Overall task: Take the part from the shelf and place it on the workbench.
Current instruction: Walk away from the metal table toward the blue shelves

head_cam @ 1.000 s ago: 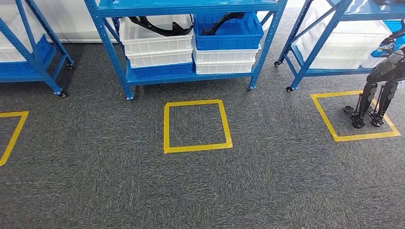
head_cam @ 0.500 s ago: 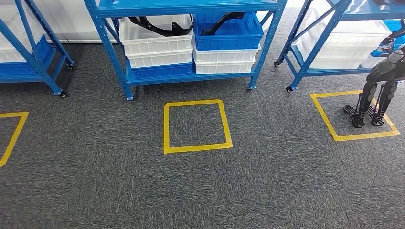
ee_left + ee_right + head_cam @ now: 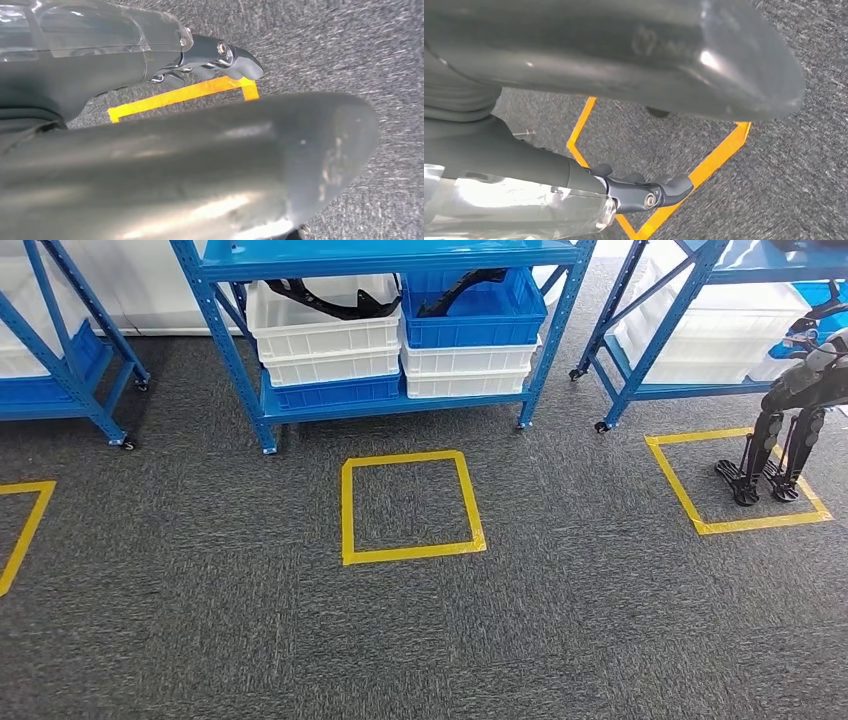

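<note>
Two curved black plastic parts lie in stacked bins on a blue metal shelf; each robot hand, left and right, hangs empty over speckled carpet, fingers loosely apart.

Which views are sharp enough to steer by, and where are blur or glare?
Head view: sharp and evenly lit, black part clear in the white bin. Left wrist view: carpet streaked with blur, glare on the left hand. Right wrist view: highlights on the right hand.

Head view: bright, even overhead light, sharp focus, soft shadows under blue shelf. Wrist views: carpet motion-blurred, near grey thumb out of focus, glare streaks on it.
</note>
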Tool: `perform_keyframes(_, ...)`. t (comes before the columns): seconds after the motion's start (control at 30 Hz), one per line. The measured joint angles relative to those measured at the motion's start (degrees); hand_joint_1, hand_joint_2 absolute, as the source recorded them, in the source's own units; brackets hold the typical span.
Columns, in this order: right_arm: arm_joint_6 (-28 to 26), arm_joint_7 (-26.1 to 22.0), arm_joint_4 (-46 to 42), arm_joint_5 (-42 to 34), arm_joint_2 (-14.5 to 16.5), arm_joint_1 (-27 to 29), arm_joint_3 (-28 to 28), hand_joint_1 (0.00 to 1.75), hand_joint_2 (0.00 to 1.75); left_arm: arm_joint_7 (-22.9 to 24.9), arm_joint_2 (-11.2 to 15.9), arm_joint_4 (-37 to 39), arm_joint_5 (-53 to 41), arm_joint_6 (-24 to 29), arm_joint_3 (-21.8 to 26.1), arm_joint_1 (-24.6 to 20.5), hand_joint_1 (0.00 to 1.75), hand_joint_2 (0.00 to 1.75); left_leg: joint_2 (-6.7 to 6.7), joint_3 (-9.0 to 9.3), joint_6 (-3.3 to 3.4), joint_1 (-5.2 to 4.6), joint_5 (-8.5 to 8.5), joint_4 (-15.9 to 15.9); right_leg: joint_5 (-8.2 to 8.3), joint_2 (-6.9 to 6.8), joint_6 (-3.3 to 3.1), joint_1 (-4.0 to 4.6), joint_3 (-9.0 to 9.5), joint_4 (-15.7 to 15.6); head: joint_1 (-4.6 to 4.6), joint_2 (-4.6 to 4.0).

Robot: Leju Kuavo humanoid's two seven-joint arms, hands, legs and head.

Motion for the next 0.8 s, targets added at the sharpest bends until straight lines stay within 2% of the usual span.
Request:
perform_keyframes(0.03,0.0,0.0,0.0,0.0,0.0,-0.1,0.0,0.00,0.00,0.0,0.0,0.0,0.0,0.0,0.0,0.0,0.00,0.00,0.08,0.14,-0.22,0.01,-0.21,0.0,0.54,-0.20,-0.48,0.28,1.49,-3.4,-0.03,0.00)
perform_keyframes(0.07,0.0,0.0,0.0,0.0,0.0,-0.1,0.0,0.00,0.00,0.0,0.0,0.0,0.0,0.0,0.0,-0.1,0.00,0.00,0.16,0.17,-0.54,0.07,-0.41,-0.1,0.28,-0.37,-0.94,0.56,2.43,-5.4,-0.05,0.00)
perform_keyframes(0.13,0.0,0.0,0.0,0.0,-0.1,0.0,0.0,0.00,0.00,0.0,-0.1,0.0,0.0,0.0,0.0,-0.1,0.00,0.00,0.26,0.40,-1.38,0.17,-0.27,0.3,-0.69,-0.45,-1.75,0.88,3.05,-6.8,-0.12,0.00)
perform_keyframes(0.2,0.0,0.0,0.0,0.0,-0.1,0.3,0.0,0.00,0.00,0.0,-0.1,0.0,0.0,0.0,0.0,0.0,0.00,0.00,-0.01,0.64,-2.23,0.18,-0.36,1.7,0.44,-0.35,-2.41,0.61,4.48,-7.7,-0.10,-0.01)
perform_keyframes(0.23,0.0,0.0,0.0,0.0,-0.1,0.3,0.0,0.00,0.00,-0.1,-0.1,0.0,0.0,0.0,0.0,-0.1,0.00,0.00,-0.36,0.14,-2.59,0.23,-0.93,3.2,0.55,-0.33,-2.63,0.42,5.30,-7.9,-0.36,-0.01)
perform_keyframes(0.27,0.0,0.0,0.0,0.0,-0.1,0.2,0.0,0.00,0.00,-0.1,-0.1,0.0,0.0,0.0,0.0,-0.2,0.00,0.00,-0.70,-1.16,-2.90,0.35,-1.89,5.6,0.42,-0.32,-2.74,0.27,5.99,-8.1,-0.68,-0.01)
perform_keyframes(0.33,0.0,0.0,0.0,0.0,-0.1,-0.1,0.0,0.00,0.00,-0.1,-0.1,0.0,0.0,0.0,0.0,-0.3,0.00,0.00,-1.09,-5.61,-3.43,0.74,-4.17,11.9,-0.23,-0.17,-2.83,0.19,6.78,-8.2,-1.51,-0.01)
perform_keyframes(0.37,0.0,0.0,0.0,-0.1,-0.1,-0.1,0.0,0.00,0.00,-0.1,-0.1,0.0,0.0,0.0,-0.1,-0.2,0.00,0.00,-1.09,-7.92,-3.69,0.95,-4.89,14.3,-0.72,-0.04,-2.74,0.15,7.23,-8.2,-1.71,-0.01)
perform_keyframes(0.4,0.0,0.0,0.0,-0.1,0.0,0.1,0.0,0.00,0.00,-0.1,-0.1,0.0,0.0,0.0,-0.1,-0.1,0.00,0.00,-1.06,-9.57,-3.94,1.13,-4.93,15.3,-1.28,0.06,-2.60,0.10,7.85,-8.2,-1.88,-0.01)
perform_keyframes(0.43,0.1,0.0,0.0,-0.1,0.0,0.2,0.1,0.00,0.00,-0.1,-0.1,0.0,0.0,0.0,-0.1,0.0,0.00,0.00,-1.00,-10.33,-4.17,1.30,-4.10,14.4,-1.96,0.16,-2.40,-0.01,8.65,-8.2,-1.95,-0.01)
perform_keyframes(0.47,0.1,0.0,0.0,-0.1,0.0,0.4,0.1,0.00,0.00,-0.1,0.0,0.0,0.0,0.0,-0.1,0.1,0.00,0.00,-0.92,-10.27,-4.37,1.47,-2.38,12.0,-2.72,0.26,-2.14,-0.16,9.59,-8.2,-2.03,-0.01)
perform_keyframes(0.5,0.2,0.0,0.0,-0.1,0.0,0.4,0.2,0.00,0.00,-0.1,0.0,0.0,0.0,0.0,-0.1,0.2,0.00,0.00,-0.70,-9.71,-4.48,1.62,0.63,8.7,-3.60,0.32,-1.83,-0.32,10.57,-8.2,-2.14,-0.02)
perform_keyframes(0.53,0.2,0.0,0.1,-0.1,0.1,0.4,0.2,0.00,0.00,-0.2,0.1,0.0,0.0,0.0,-0.1,0.2,0.00,0.00,-0.46,-9.34,-4.48,1.63,3.04,6.2,-4.44,0.39,-1.44,-0.46,11.51,-8.2,-2.37,-0.02)
perform_keyframes(0.57,0.2,0.0,0.1,-0.1,0.1,0.3,0.3,0.00,0.00,-0.2,0.1,0.0,0.0,0.0,-0.1,0.1,0.00,0.00,-0.23,-8.95,-4.16,1.52,4.56,4.4,-5.13,0.41,-1.02,-0.51,12.09,-8.4,-2.76,-0.02)
perform_keyframes(0.6,0.2,0.0,0.1,-0.1,0.1,0.2,0.4,0.00,0.00,-0.2,0.1,0.0,-0.1,0.0,-0.2,0.1,0.00,0.00,-0.06,-8.77,-3.59,1.37,5.33,3.6,-5.66,0.36,-0.56,-0.52,12.68,-8.8,-2.97,-0.02)
perform_keyframes(0.67,0.2,0.0,0.0,-0.2,0.2,0.0,0.4,0.00,0.00,-0.3,0.2,0.0,-0.1,0.0,-0.3,0.3,0.00,0.00,-0.09,-7.80,-2.15,1.20,3.80,3.2,-5.20,0.27,0.31,-0.49,13.16,-8.6,-3.18,-0.01)
perform_keyframes(0.7,0.2,0.0,0.0,-0.2,0.2,0.0,0.5,0.00,0.00,-0.3,0.2,0.0,-0.2,0.0,-0.3,0.4,0.00,0.00,-0.12,-6.89,-1.58,1.26,3.26,2.9,-4.30,0.19,0.62,-0.51,12.85,-6.9,-2.93,-0.01)
perform_keyframes(0.73,0.2,0.0,0.0,-0.2,0.3,0.0,0.5,0.00,0.00,-0.3,0.3,0.0,-0.2,0.0,-0.3,0.5,0.00,0.00,-0.10,-5.69,-1.19,1.31,2.57,2.4,-3.01,0.17,0.81,-0.52,11.52,-3.8,-2.77,-0.01)
perform_keyframes(0.77,0.2,0.0,0.0,-0.2,0.3,-0.2,0.6,0.00,0.00,-0.3,0.3,0.0,-0.2,0.0,-0.4,0.4,0.00,0.00,-0.06,-4.33,-0.88,1.33,1.88,1.9,-2.14,0.14,0.88,-0.51,9.23,0.1,-2.47,-0.01)
perform_keyframes(0.8,0.2,0.0,0.0,-0.2,0.3,-0.2,0.6,0.00,0.00,-0.3,0.4,0.0,-0.2,0.0,-0.4,0.4,0.00,0.00,0.01,-2.98,-0.69,1.27,1.12,1.4,-2.20,0.09,0.87,-0.48,6.46,4.0,-2.14,-0.01)
